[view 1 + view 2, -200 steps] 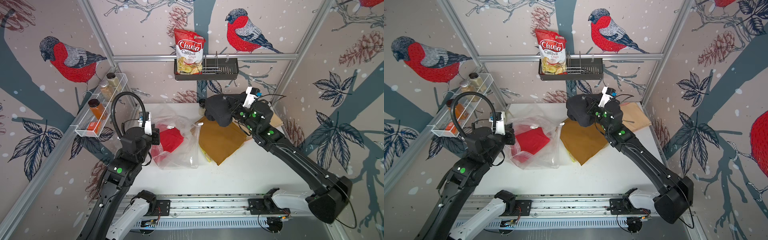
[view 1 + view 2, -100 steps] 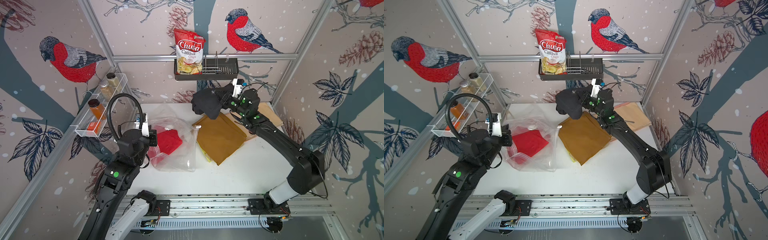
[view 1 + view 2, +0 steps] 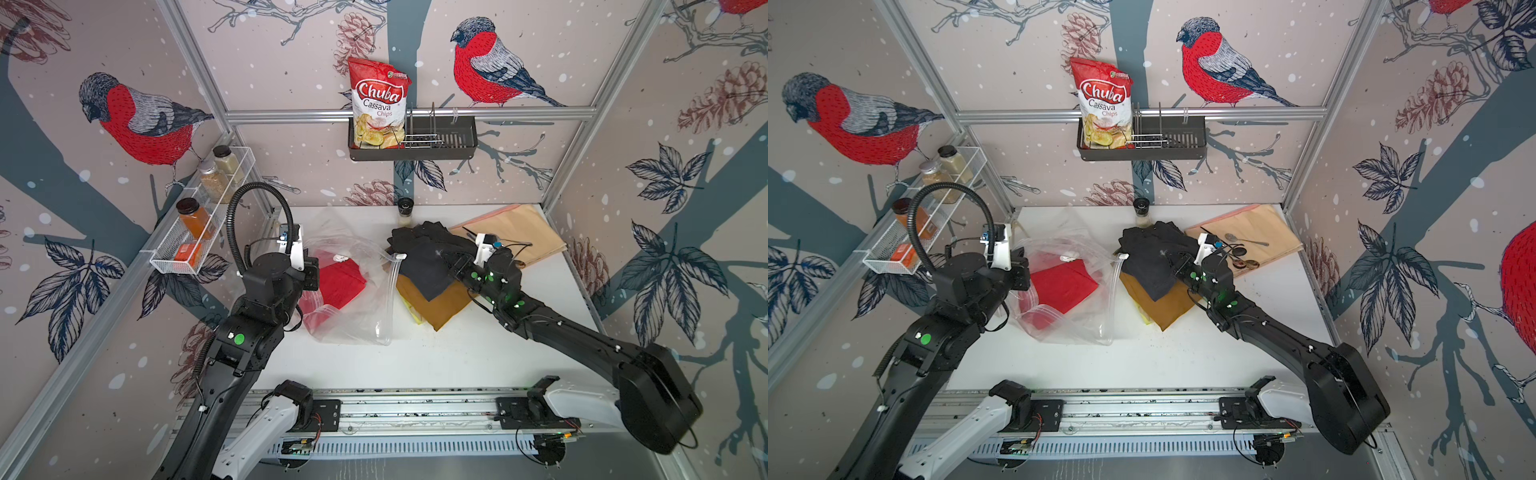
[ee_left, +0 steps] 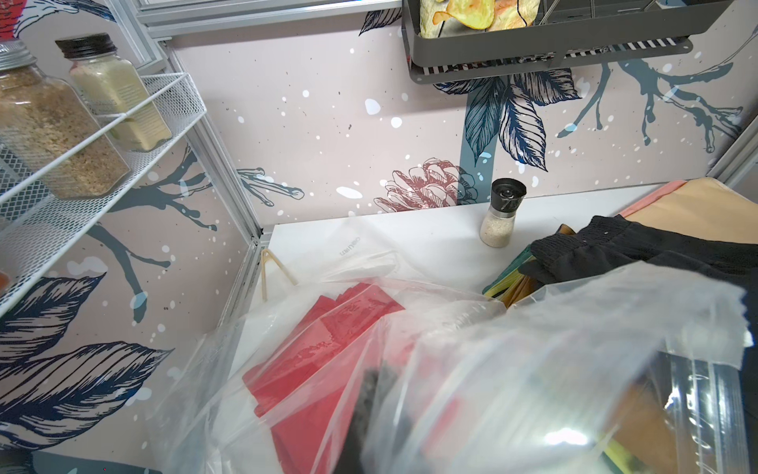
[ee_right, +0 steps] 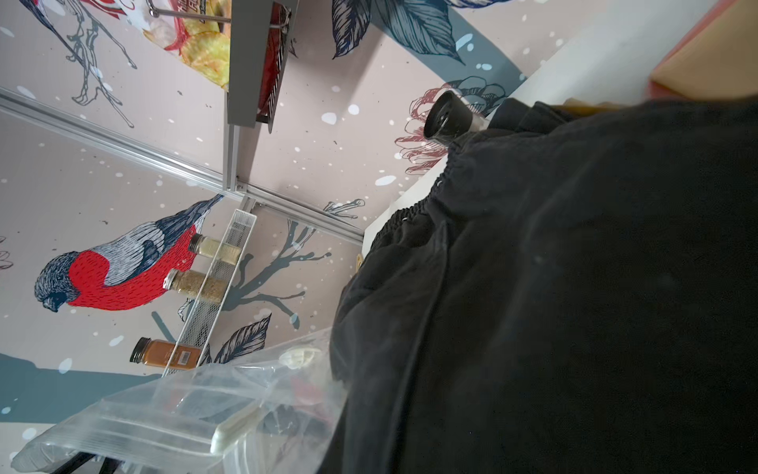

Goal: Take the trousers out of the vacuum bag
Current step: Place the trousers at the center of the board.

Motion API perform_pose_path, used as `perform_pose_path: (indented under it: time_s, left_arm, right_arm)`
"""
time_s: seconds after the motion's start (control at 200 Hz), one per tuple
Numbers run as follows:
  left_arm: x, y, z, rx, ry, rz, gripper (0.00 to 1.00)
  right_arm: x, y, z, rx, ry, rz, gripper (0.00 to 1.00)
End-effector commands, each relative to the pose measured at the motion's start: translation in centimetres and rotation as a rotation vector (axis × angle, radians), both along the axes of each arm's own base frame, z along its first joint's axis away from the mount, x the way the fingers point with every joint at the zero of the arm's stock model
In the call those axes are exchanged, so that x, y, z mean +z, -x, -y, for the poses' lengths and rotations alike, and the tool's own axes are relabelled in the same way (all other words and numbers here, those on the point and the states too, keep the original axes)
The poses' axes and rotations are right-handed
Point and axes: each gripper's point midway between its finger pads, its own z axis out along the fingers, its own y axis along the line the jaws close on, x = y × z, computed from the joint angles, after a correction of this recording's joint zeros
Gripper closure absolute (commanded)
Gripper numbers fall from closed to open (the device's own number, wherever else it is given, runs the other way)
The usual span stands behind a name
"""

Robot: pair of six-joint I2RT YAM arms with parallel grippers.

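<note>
1. Left hand (image 3: 311, 277) pinches the vacuum bag (image 3: 365, 316), centre-left: hold steady.
2. Right hand (image 3: 453, 266) grips dark trousers (image 3: 424, 266) mid-frame: lay them flat on the stack (image 3: 440, 307).
3. Red trousers (image 3: 340, 282) sit inside.

Bare white tabletop (image 3: 415, 361) at the front lies open; crinkly clear plastic vacuum bag (image 3: 361, 324) and stacked folded trousers (image 3: 424, 266) crowd the rear.

Red folded trousers (image 3: 338, 282) showing through clear, glossy vacuum bag (image 3: 353, 328) with white zip slider (image 3: 400, 257); black trousers (image 3: 419, 266), mustard-brown trousers (image 3: 440, 307), yellow sliver at edge. Peach-orange cloth (image 3: 528, 232). Red-and-white chips bag (image 3: 378, 104). White table (image 3: 457, 357). Beige walls (image 3: 291, 83) patterned with red-breasted birds, teal branches, pinecones, dark-blue leaves, white flecks.
</note>
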Motion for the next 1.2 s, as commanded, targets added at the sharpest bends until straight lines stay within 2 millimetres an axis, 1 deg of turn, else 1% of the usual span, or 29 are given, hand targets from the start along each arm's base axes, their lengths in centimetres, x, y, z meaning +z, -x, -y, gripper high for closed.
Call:
perform_pose_path:
  time_s: [0.0,0.165,0.22,0.325,0.405,0.5,0.58,0.645,0.86,0.92,0.986,1.051,1.131,1.156,1.161,1.171,1.196]
  left_arm:
    - [0.9,-0.5,0.4,-0.016,0.011,0.044,1.00]
    - [0.6,-0.7,0.6,-0.020,0.013,0.036,1.00]
    - [0.5,-0.7,0.6,-0.020,0.012,0.034,1.00]
    - [0.4,-0.8,0.7,-0.026,0.012,0.028,1.00]
    - [0.4,-0.8,0.7,-0.026,0.011,0.027,1.00]
    - [0.3,-0.8,0.8,-0.030,0.008,0.023,1.00]
    - [0.2,-0.9,0.8,-0.030,0.008,0.019,1.00]
    - [0.1,-1.1,0.9,-0.033,0.012,0.016,1.00]
    - [0.0,-1.4,1.3,-0.046,0.021,0.014,1.00]
    - [0.0,-1.4,1.4,-0.048,0.025,0.016,1.00]
    - [-0.1,-1.4,1.4,-0.050,0.027,0.014,1.00]
    - [0.0,-1.3,1.4,-0.051,0.028,0.014,1.00]
    - [0.1,-1.1,1.3,-0.048,0.026,0.018,1.00]
    - [0.2,-1.1,1.3,-0.047,0.026,0.020,1.00]
    - [0.2,-1.1,1.2,-0.046,0.026,0.020,1.00]
    - [0.1,-1.1,1.2,-0.045,0.025,0.019,1.00]
    - [0.2,-1.0,1.1,-0.043,0.024,0.023,1.00]
  right_arm:
    - [0.6,-0.9,3.0,-0.158,0.067,0.021,1.00]
    - [-2.1,-1.1,5.3,-0.224,0.207,-0.070,0.99]
    - [-3.0,-1.2,5.5,-0.215,0.230,-0.096,0.88]
    - [-4.8,-1.1,5.3,-0.187,0.256,-0.148,0.80]
    - [-5.5,-0.8,4.8,-0.153,0.255,-0.164,0.61]
    - [-5.4,-0.2,4.3,-0.119,0.222,-0.134,0.45]
    - [-5.3,0.6,3.8,-0.082,0.197,-0.100,0.38]
    - [-5.3,1.3,3.2,-0.047,0.190,-0.083,0.36]
    - [-6.1,3.5,0.5,0.053,0.172,-0.067,0.34]
    - [-6.4,3.7,-0.3,0.073,0.169,-0.067,0.34]
    - [-6.5,3.6,-1.3,0.098,0.160,-0.071,0.38]
    - [-6.2,3.5,-2.4,0.133,0.140,-0.074,0.48]
    - [-4.7,3.2,-4.1,0.179,0.102,-0.053,0.67]
    - [-3.6,3.1,-4.6,0.194,0.083,-0.034,0.72]
    - [-3.9,3.0,-4.8,0.197,0.087,-0.041,0.73]
    - [-3.9,2.9,-5.0,0.205,0.085,-0.042,0.75]
    - [-3.2,2.7,-5.6,0.223,0.070,-0.032,0.81]
